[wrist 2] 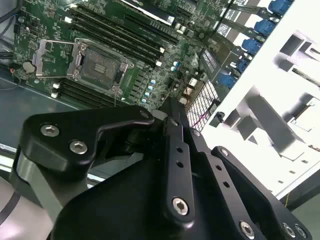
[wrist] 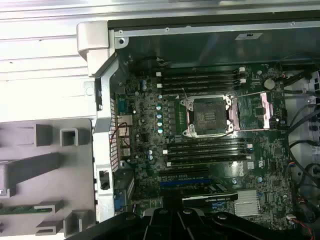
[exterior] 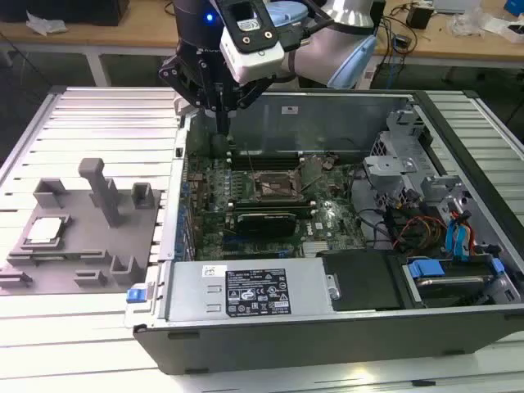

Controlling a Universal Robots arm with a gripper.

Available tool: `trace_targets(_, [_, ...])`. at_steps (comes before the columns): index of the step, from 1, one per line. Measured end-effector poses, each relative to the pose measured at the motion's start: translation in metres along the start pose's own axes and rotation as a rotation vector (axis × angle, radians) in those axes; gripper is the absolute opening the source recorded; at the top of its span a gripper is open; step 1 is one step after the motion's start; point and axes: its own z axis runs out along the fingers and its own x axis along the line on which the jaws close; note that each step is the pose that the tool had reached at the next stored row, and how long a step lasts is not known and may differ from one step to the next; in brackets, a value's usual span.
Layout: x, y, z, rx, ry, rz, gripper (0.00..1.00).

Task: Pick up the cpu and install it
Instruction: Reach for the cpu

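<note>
The cpu (exterior: 45, 232), a small silvery-white square, lies flat on the grey holder block (exterior: 82, 262) at the exterior view's left, outside the computer case. My gripper (exterior: 222, 129) hangs above the motherboard's back corner nearest the holder, well away from the cpu. In the second wrist view its black fingers (wrist 2: 172, 125) meet at the gripper's tip (wrist 2: 169, 103) with nothing between them. The black metal-framed socket (exterior: 274, 187) stands uncovered in the middle of the green board, its lid frame swung aside, and it also shows in both wrist views (wrist 2: 97, 65) (wrist: 209, 116).
The case's metal side wall (exterior: 176, 205) stands between the holder and the board. A long black graphics card (exterior: 266, 221) lies in front of the socket. A labelled power supply (exterior: 254, 295), drive cage (exterior: 409, 164) and blue-tipped cables (exterior: 458, 237) fill the case's front and right.
</note>
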Motion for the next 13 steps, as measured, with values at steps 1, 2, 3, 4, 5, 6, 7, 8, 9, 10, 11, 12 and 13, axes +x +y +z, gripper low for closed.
trace_targets(1, [0.0, 0.0, 0.0, 0.0, 0.0, 0.0, 0.11])
trace_targets(2, [0.0, 0.0, 0.0, 0.0, 0.0, 0.0, 0.11])
trace_targets(3, [0.0, 0.0, 0.0, 0.0, 0.0, 0.0, 0.11])
trace_targets(4, [0.0, 0.0, 0.0, 0.0, 0.0, 0.0, 0.11])
trace_targets(5, [0.0, 0.0, 0.0, 0.0, 0.0, 0.0, 0.11])
trace_targets(6, [0.0007, 0.0, 0.0, 0.0, -0.0001, 0.0, 0.11])
trace_targets(7, [0.0016, -0.0001, 0.0, 0.0, 0.0, 0.0, 0.11])
trace_targets(8, [0.0024, -0.0002, -0.0001, 0.0, 0.0, 0.0, 0.11])
trace_targets(9, [0.0028, -0.0002, -0.0001, 0.0, 0.0, 0.0, 0.11])
trace_targets(10, [0.0031, -0.0002, -0.0001, 0.0, 0.0, 0.0, 0.11])
trace_targets(11, [0.004, -0.0003, -0.0001, 0.0, 0.0, 0.0, 0.11])
trace_targets(12, [0.0046, -0.0004, -0.0001, 0.0, 0.0, 0.0, 0.11])
trace_targets(13, [0.0053, -0.0004, -0.0001, -0.0001, 0.0, 0.0, 0.11])
